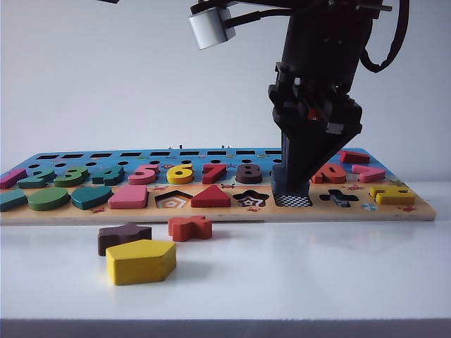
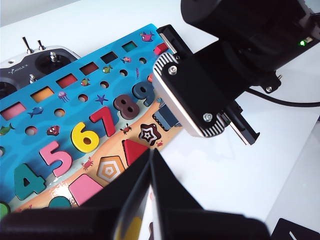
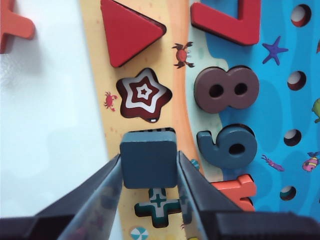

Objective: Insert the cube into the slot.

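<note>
Item: my right gripper (image 3: 150, 165), lower centre of the right wrist view, jaws closed partway on the cube (image 3: 149, 158), one finger against each of two opposite edges. Cube: thick, dark navy, rounded corners, sitting over the slot (image 1: 292, 200); a thin strip of checkerboard shows at its far edge in the right wrist view, so it is not fully seated as far as I can tell. In the exterior view the right gripper (image 1: 290, 184) points down right of centre, tips at the checkered square of the puzzle board (image 1: 211, 213). Neighbours on the board: star cut-out (image 3: 144, 93), red triangle (image 3: 127, 30), brown 8 (image 3: 226, 89), cross cut-out (image 3: 158, 205). Loose on the white table (image 1: 317, 267), lower left of the exterior view: yellow pentagon (image 1: 139, 260), brown star piece (image 1: 123, 236), orange piece (image 1: 189, 227). Item: my left gripper (image 2: 151, 170), bottom centre of the left wrist view, jaws narrow, almost together, nothing between them, raised off to the side of the board.
</note>
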Motion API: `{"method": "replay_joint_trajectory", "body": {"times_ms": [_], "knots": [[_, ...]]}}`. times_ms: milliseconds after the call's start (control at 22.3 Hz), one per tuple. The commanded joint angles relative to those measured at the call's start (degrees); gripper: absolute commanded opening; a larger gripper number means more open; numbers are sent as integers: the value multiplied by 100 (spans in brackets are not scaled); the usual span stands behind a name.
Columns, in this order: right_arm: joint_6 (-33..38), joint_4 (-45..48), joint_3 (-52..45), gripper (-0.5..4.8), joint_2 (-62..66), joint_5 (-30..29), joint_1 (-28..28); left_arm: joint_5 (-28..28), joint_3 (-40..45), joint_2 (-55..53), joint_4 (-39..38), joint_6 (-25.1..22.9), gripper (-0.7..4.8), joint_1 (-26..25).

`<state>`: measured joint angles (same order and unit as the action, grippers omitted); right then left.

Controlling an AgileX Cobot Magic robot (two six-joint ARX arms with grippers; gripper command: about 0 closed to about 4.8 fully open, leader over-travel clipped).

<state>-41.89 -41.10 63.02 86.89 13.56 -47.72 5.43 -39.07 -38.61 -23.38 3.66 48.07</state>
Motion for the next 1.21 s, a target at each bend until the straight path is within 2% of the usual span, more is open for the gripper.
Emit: {"method": "replay_joint_trajectory", "body": {"times_ms": [45, 986, 1210], "knots": [[-122, 33, 37, -6, -11, 20, 2, -15, -28, -2, 77, -22, 17, 0], [-332, 50, 37, -6, 76, 26, 68, -120, -28, -125, 103, -24, 17, 0], [-330, 28, 35, -6, 76, 205, 116, -120, -28, -142, 120, -24, 17, 0]]}}
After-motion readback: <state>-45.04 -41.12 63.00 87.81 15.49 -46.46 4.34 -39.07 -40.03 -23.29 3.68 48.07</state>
